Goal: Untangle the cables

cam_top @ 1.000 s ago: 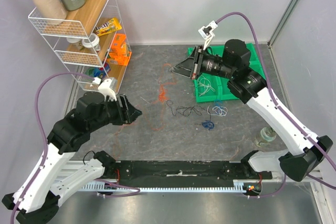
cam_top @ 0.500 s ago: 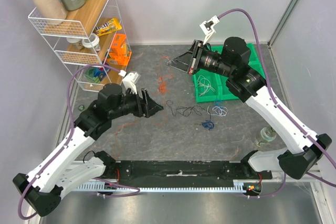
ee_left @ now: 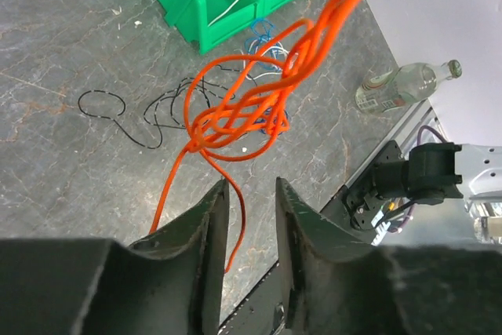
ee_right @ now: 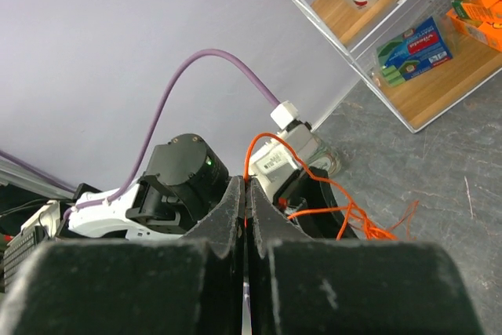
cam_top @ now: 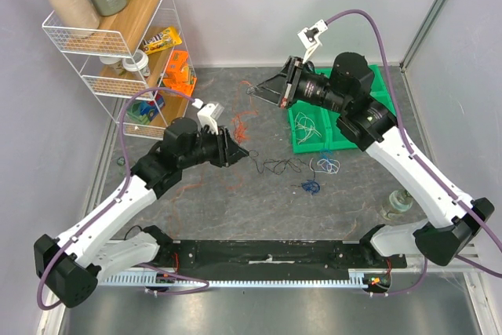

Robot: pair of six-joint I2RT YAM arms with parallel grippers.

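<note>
The right pincer [ee_right: 245, 192] is clamped on the orange cable [ee_left: 235, 119] and holds it above the desk [ee_left: 55, 45]. The knot hangs just ahead of the left pincer [ee_left: 251, 194], whose jaws stand apart around a loose strand. The black cable [ee_left: 102, 104] and blue cable [cam_top: 311, 187] lie on the desk. The step in hand seems to be freeing the orange knot; next, the left pincer should probably close on that strand and pull away.

White arm links [cam_top: 110, 213], black joints [cam_top: 353, 76], purple hoses [cam_top: 361, 12]

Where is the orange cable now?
Top view, centre: the orange cable hangs from the shut right gripper, its tangle just ahead of the open left gripper.
</note>
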